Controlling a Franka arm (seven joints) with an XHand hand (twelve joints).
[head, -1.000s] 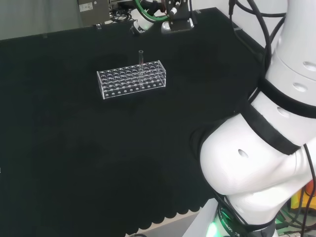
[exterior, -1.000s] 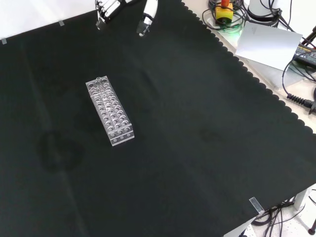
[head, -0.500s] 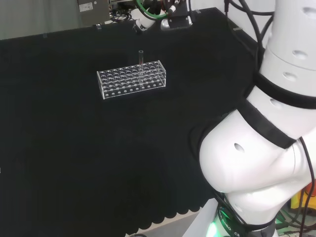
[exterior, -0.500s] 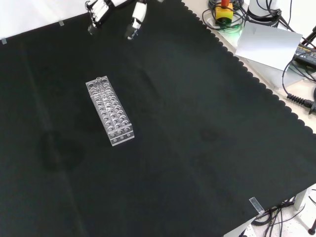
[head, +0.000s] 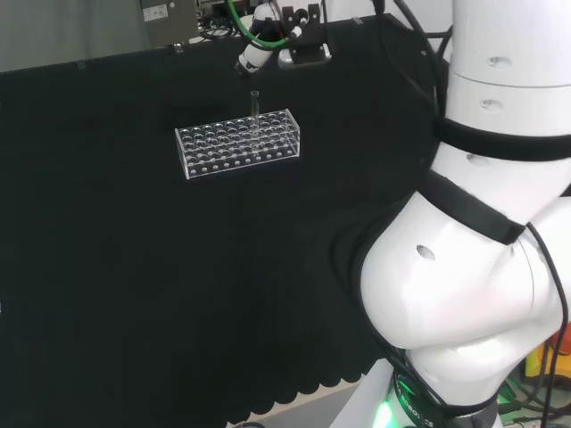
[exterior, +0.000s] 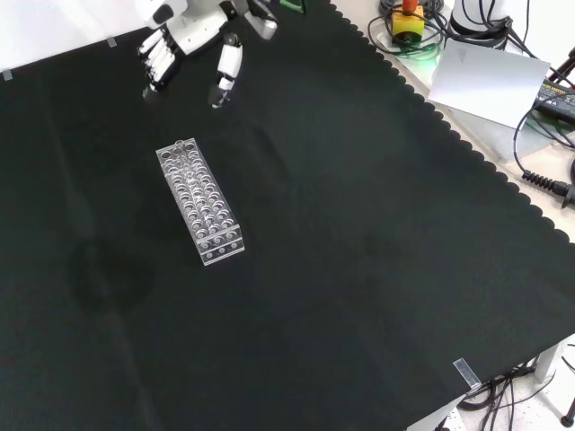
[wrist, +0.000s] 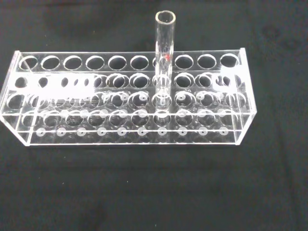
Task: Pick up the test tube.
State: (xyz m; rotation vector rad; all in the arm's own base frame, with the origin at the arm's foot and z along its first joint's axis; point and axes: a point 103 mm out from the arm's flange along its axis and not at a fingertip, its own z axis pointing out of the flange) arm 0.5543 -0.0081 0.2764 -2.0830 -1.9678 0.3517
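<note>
Test tube (head: pixel 255 111) stands upright in a middle-row hole of the clear rack (head: pixel 239 149), its open mouth well above the rack top. In the front view the hand (exterior: pixel 184 40) hovers fingers spread, holding nothing, and the tube lies toward 6 o'clock from the fingertips (exterior: pixel 218 97), long axis vertical, so the reach looks downward

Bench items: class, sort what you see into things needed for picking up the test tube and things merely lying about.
Needed for the job:
test tube, upright in the rack
clear rack holding it
hand, open, short of the rack

Lying about:
grey sheet beyond the cloth's edge
cables beside the bench
black cloth
</note>
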